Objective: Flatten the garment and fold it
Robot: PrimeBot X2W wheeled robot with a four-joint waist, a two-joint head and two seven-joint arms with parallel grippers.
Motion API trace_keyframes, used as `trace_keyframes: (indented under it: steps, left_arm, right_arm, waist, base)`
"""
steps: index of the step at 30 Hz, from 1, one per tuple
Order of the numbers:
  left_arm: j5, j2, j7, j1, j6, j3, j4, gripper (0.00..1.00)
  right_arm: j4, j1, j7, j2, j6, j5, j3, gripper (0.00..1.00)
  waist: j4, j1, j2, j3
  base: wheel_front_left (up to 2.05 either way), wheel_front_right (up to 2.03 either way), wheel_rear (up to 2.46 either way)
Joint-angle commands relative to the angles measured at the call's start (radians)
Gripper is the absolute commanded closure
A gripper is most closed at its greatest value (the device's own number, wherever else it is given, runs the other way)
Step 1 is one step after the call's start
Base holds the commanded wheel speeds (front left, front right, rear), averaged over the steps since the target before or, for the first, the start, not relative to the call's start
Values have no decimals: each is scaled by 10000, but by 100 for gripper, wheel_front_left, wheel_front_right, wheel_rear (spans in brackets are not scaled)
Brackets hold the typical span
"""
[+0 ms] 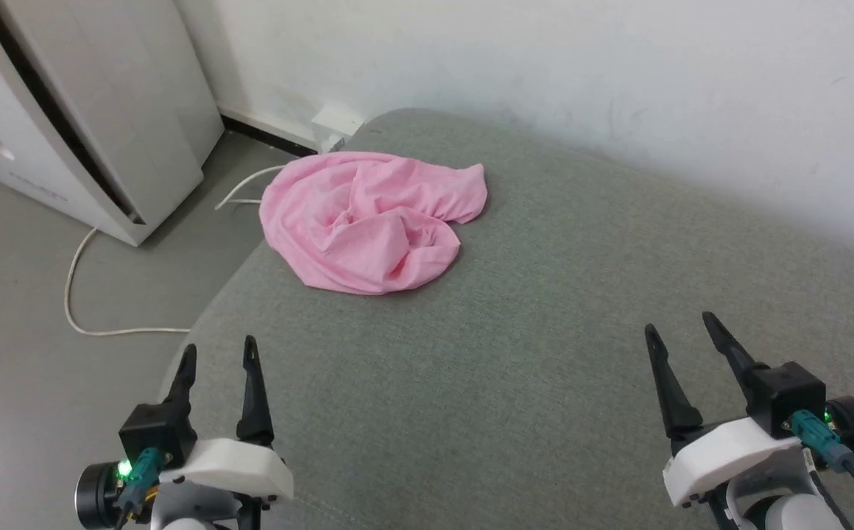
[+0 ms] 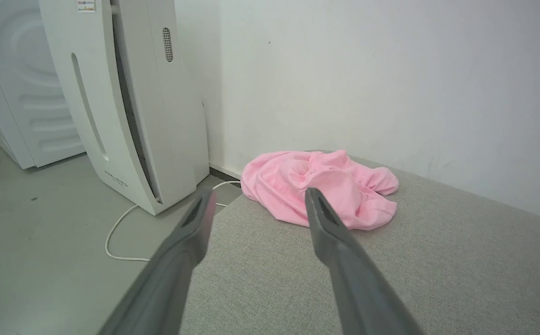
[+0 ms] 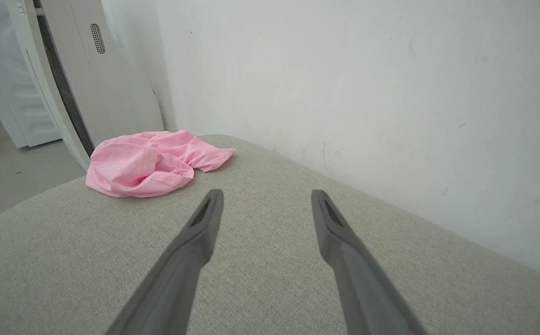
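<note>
One crumpled pink garment point(image 1: 372, 221) lies on woven grey cushion point(image 1: 508, 368); left tool point(image 1: 220, 343) and right tool point(image 1: 678, 322) gape.

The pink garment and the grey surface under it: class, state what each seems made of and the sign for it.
The pink garment: thin, soft cloth, matt; it lies crumpled in loose folds. The grey surface: probably woven upholstery over padding, matt; fine weave texture shows, its edge rounded.
</note>
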Motion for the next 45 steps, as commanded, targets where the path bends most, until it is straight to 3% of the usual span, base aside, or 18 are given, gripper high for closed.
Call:
trace_keyframes:
  steps: [1, 13, 21, 27, 31, 35, 40, 45]
  left_arm:
    - [-112, 63, -140, 12, 118, -41, 65, 0]
    - [-619, 75, -426, -255, 225, -102, 264, 0]
    - [-1741, 102, 146, -2223, -195, 26, 786, 0]
    - [-2829, 380, 1615, -4652, -403, 323, 1638, 0]
    - [-3806, 615, 2791, -6024, -266, 846, 2204, 0]
    - [-4446, 1226, 4336, -6896, 26, 1165, 2780, 0]
    - [-4923, 1828, 6082, -7132, 470, 1474, 3176, 0]
    - [-5313, 2082, 7702, -6934, 1046, 1581, 3073, 0]
  right_arm:
    - [21, -171, -87, 24, -15, 79, 13, 0]
    - [-67, -351, -109, 28, -17, -25, 25, 0]
    - [-754, -976, 220, 24, -19, -614, 196, 0]
    - [-1410, -1687, 509, -333, -20, -783, 507, 0]
    - [-1740, -2270, 583, -576, -20, -697, 771, 0]
    - [-1931, -2726, 485, -614, -21, -598, 831, 0]
    - [-1857, -2897, 302, -582, -21, -481, 869, 0]
    - [-1639, -2971, 74, -495, -21, -354, 744, 0]
  waist:
    - [89, 0, -2, 53]
    - [441, 0, -2, 450]
    - [17, 0, -2, 2199]
    - [-646, 0, -2, 4098]
    - [-1217, 0, -2, 5300]
    - [-1780, 0, -2, 6243]
    - [-2338, 0, -2, 6675]
    - [-2571, 0, -2, 6563]
  base:
    - [0, 0, 0]
    - [0, 0, 0]
    - [0, 0, 0]
    - [0, 0, 0]
    - [0, 0, 0]
    - [0, 0, 0]
    - [0, 0, 0]
    - [0, 0, 0]
